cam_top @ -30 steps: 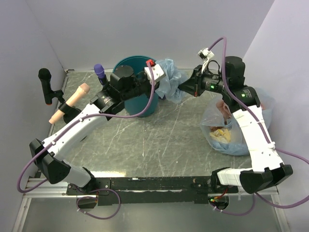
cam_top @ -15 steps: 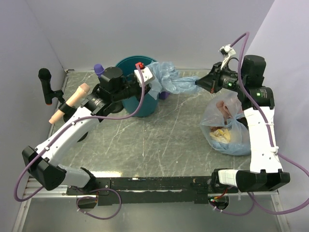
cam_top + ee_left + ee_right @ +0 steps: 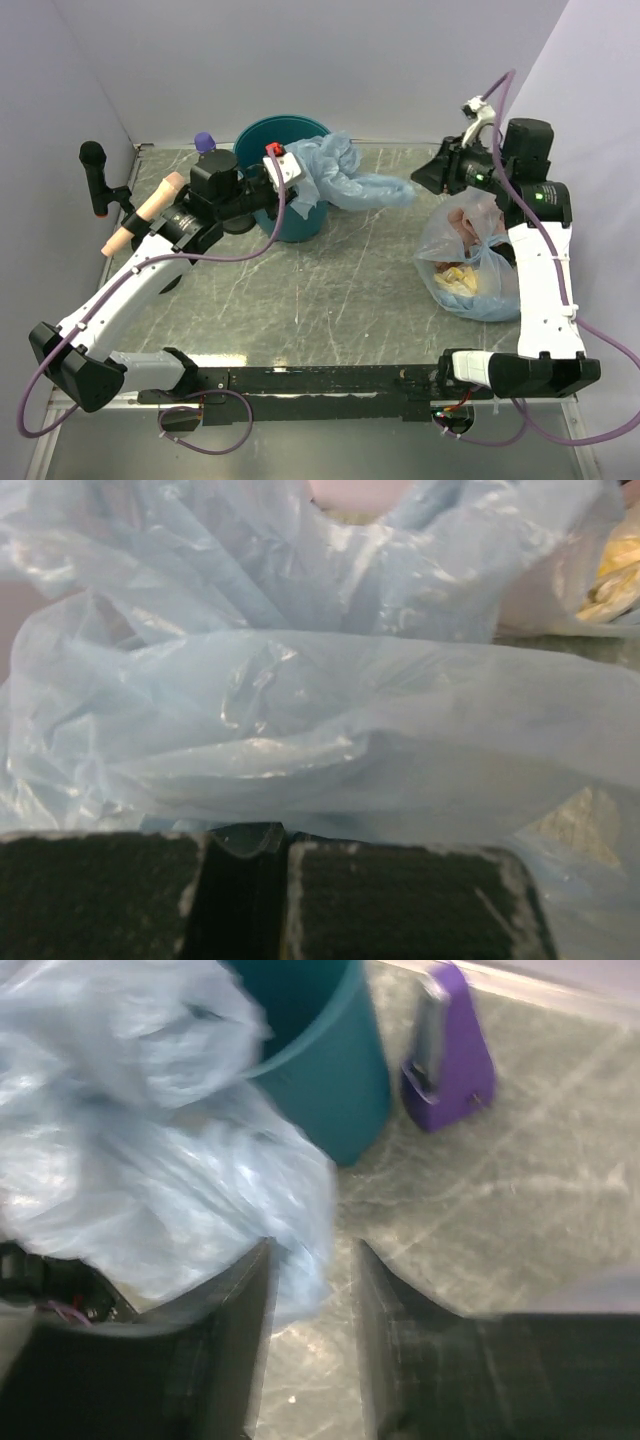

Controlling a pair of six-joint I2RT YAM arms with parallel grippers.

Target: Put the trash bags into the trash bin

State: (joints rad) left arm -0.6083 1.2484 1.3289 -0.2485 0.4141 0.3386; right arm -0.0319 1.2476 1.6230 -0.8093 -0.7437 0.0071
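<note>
Left gripper (image 3: 245, 875) pinches crinkly pale-blue bag (image 3: 340, 175) over round teal bin (image 3: 258, 135); right gripper (image 3: 312, 1270) gapes.

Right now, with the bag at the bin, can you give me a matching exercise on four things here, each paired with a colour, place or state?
Things:
1. blue bag
2. bin
3. clear bag
4. left gripper

Descriptions:
a. teal
b. shut on thin plastic
c. lies across a rim, its tail stretching to the right
d. holds yellow and pink items, under the right arm

Pairs: 1-c, 2-a, 3-d, 4-b
</note>
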